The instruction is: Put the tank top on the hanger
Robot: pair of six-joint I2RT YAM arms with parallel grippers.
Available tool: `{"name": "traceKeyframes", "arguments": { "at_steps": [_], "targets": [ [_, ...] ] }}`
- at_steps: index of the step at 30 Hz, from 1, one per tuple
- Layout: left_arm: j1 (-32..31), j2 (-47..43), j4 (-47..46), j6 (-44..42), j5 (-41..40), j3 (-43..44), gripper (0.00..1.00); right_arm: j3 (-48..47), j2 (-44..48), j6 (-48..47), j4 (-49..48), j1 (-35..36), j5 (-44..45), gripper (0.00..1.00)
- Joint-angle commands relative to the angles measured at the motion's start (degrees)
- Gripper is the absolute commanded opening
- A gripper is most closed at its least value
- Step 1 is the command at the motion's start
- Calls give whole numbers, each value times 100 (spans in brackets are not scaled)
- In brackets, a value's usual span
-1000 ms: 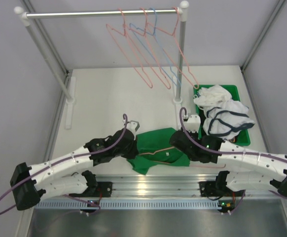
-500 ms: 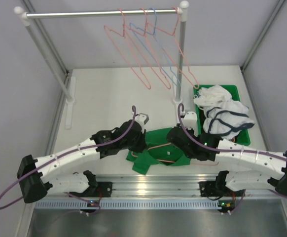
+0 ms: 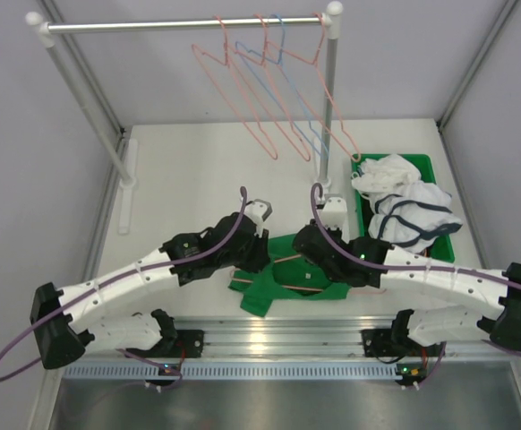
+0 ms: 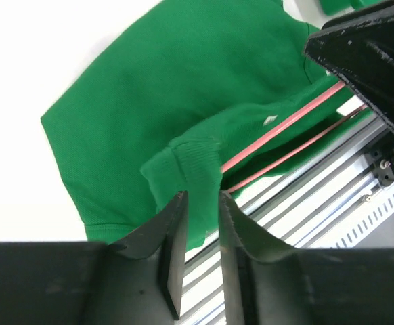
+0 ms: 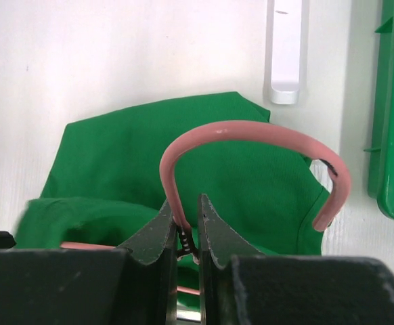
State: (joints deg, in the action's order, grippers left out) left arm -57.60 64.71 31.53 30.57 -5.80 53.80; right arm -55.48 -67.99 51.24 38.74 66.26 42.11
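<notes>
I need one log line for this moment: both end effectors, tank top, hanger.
left end effector: slightly open at tank top fold | right end effector: shut on hanger hook neck | hanger wire: partly under cloth

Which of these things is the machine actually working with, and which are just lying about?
In the job: green tank top; pink hanger, pinched by the right gripper.
Lying about: spare hangers on the rail; white garments in the green bin.

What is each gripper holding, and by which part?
Right gripper: the hanger, at the base of its hook. Left gripper: jaws parted at a tank top fold, apparently holding nothing.
</notes>
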Motion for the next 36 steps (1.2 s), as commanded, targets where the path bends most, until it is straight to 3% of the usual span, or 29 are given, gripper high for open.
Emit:
{"name": "traceKeyframes", "arguments": {
  "at_steps": [1, 2, 5, 12, 24, 29, 36],
  "targets": [
    [-32, -265, 90, -200, -202, 280, 31, -340, -30, -62, -262, 63, 52, 0],
    [-32, -361, 116, -279, -245, 280, 38, -323, -31, -71, -279, 71, 26, 0],
    [-32, -529, 187, -454, -430, 263, 46, -253, -13, -62, -323, 80, -9, 0],
    [-23, -652, 134, -885, -422, 96, 47, -103, 136, -184, -473, 98, -97, 0],
    [-23, -433, 539, -1518, 728, 218, 52, 55, 514, -457, -570, 106, -255, 0],
    [-23, -187, 600, -1957, 466, 385, 52, 169, 602, -466, -596, 106, -300, 0],
    [-14, 7, 714, -2555, 949, 448, 52, 248, 804, -475, -569, 98, -291, 0]
  ]
}}
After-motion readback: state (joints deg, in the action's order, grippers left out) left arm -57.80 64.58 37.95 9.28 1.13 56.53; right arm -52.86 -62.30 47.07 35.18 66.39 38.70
